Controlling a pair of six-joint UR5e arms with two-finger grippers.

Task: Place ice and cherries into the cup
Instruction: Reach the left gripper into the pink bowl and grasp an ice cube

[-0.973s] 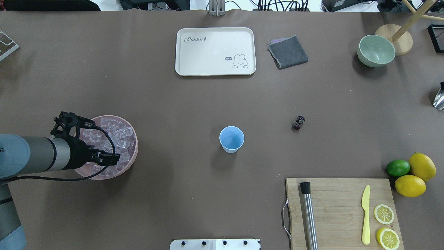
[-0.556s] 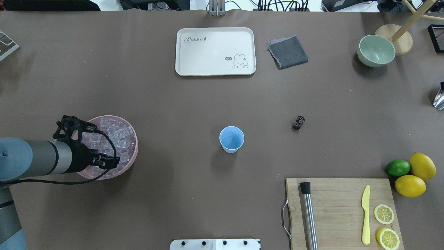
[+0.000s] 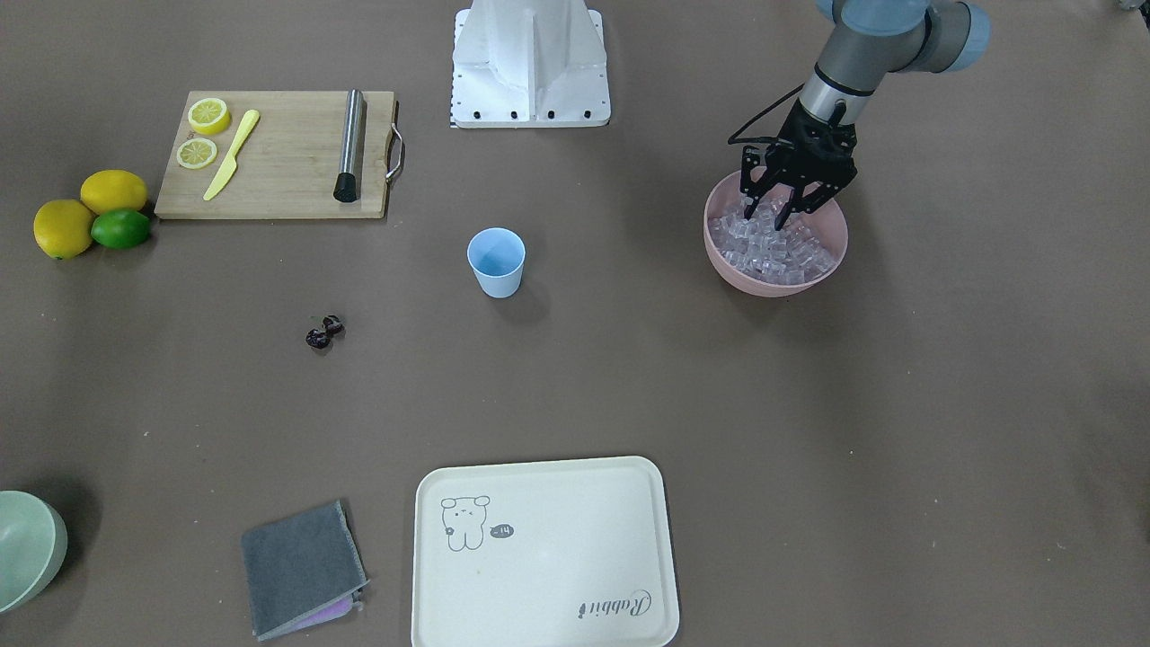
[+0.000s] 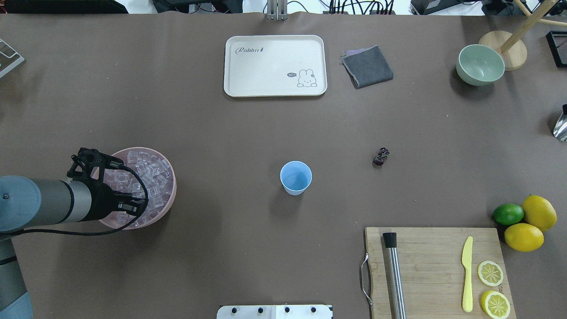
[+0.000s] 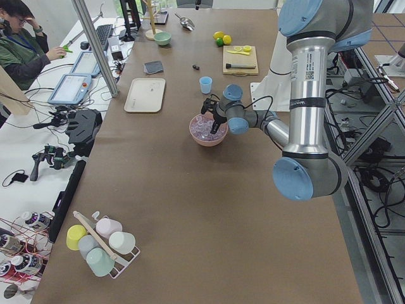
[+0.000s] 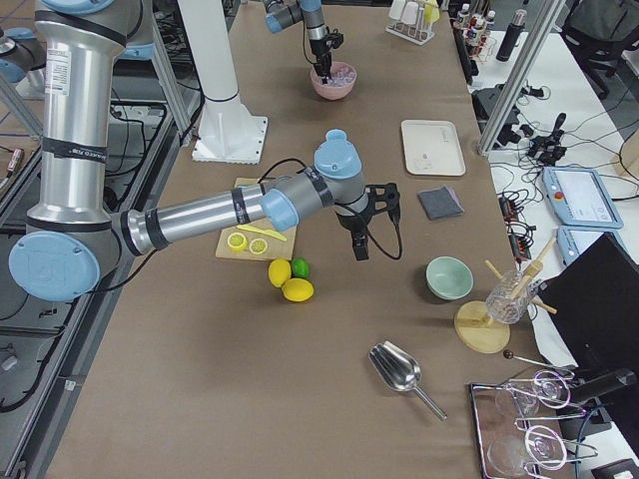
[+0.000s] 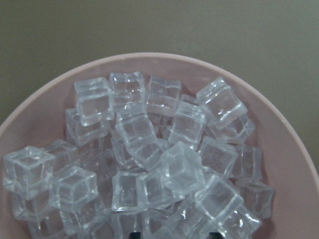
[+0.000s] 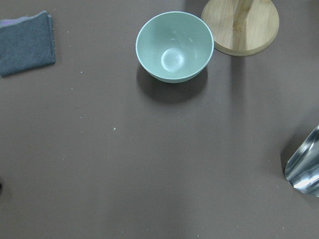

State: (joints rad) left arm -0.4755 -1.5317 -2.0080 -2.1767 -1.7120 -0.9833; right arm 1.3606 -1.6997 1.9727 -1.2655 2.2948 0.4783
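Ice all sits in the pink bowl right under the left gripper, fingers half open and closing, nothing pinched yet. Cup looks empty, well off to the fingers' right, cherries beyond it, so neither step's done. Bowl rim hugs the fingertips, open table past it. Right gripper: can't tell
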